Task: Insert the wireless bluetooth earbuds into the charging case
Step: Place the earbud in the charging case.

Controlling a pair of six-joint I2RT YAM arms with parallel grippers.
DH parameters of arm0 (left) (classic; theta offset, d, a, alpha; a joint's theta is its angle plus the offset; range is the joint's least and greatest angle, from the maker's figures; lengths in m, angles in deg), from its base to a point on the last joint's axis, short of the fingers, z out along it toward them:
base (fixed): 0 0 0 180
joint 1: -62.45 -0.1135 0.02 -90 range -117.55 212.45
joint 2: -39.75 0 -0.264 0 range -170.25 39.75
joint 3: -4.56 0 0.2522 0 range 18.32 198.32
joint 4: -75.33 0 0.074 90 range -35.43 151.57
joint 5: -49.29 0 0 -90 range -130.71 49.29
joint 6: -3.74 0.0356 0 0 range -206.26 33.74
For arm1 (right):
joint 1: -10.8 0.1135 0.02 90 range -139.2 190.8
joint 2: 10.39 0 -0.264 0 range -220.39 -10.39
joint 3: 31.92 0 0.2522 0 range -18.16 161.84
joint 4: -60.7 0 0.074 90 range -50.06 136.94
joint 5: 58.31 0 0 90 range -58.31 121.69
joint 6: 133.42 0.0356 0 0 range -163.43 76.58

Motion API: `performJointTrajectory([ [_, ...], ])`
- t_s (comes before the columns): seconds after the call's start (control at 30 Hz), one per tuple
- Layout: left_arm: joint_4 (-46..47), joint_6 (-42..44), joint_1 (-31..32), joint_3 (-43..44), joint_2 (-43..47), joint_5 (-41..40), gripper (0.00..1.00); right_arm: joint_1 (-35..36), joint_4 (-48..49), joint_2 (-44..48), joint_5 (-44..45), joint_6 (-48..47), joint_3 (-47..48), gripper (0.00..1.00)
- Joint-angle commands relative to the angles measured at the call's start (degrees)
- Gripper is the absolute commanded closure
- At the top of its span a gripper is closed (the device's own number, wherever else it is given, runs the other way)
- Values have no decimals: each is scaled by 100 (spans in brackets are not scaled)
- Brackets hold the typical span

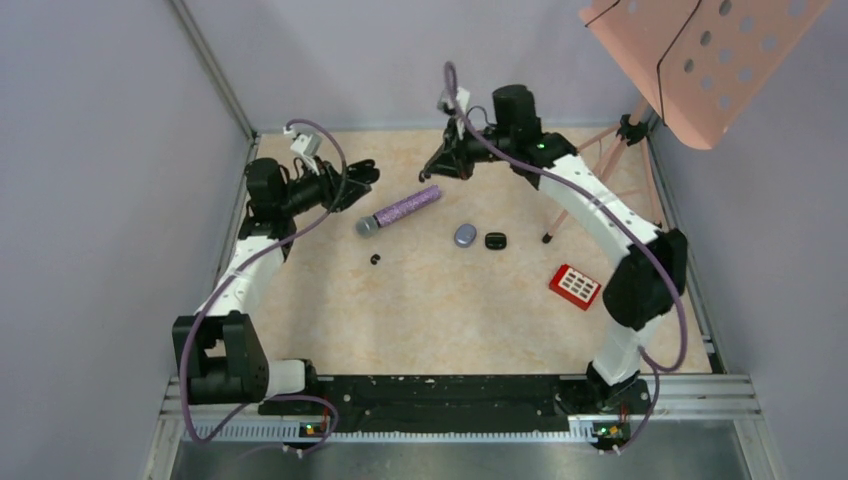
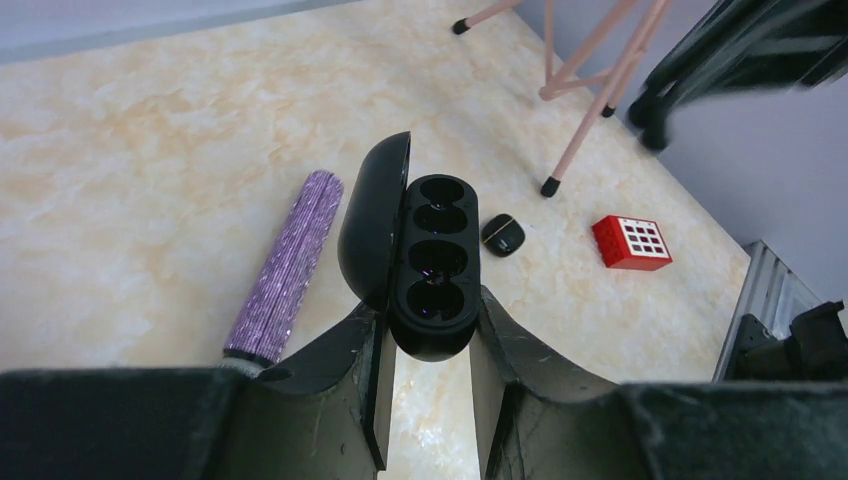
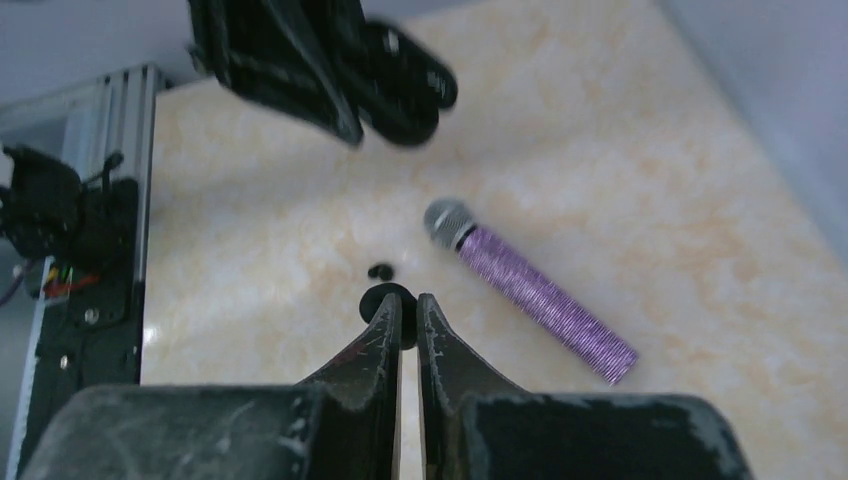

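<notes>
My left gripper (image 2: 430, 335) is shut on the open black charging case (image 2: 436, 262), held above the table with its lid (image 2: 372, 215) swung left and its dark wells showing. In the top view that gripper (image 1: 358, 184) hovers at the back left. My right gripper (image 3: 403, 306) is shut on a small black earbud (image 3: 377, 298) pinched at its fingertips. It hangs at the back centre (image 1: 436, 166) in the top view. A second black earbud (image 3: 380, 271) lies loose on the table (image 1: 376, 260). The left gripper with the case shows blurred (image 3: 400, 85) in the right wrist view.
A purple glitter microphone (image 1: 400, 210) lies between the arms. A lilac oval case (image 1: 465, 235) and a closed black case (image 1: 496, 240) sit mid-table, with a red block (image 1: 575, 286) to the right. A pink music stand (image 1: 700, 60) has its legs (image 2: 590, 120) at the back right.
</notes>
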Motion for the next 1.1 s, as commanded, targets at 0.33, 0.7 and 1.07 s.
performJointTrajectory([
  [0.33, 1072, 165, 1003, 782, 54, 606, 100, 657, 2714, 1034, 1347, 2189, -124, 100],
  [0.7, 777, 586, 1198, 911, 210, 889, 100, 930, 2266, 905, 1531, 1520, -40, 100],
  [1.07, 621, 644, 1210, 857, 129, 706, 100, 847, 2172, 1005, 1339, 1432, 108, 95],
])
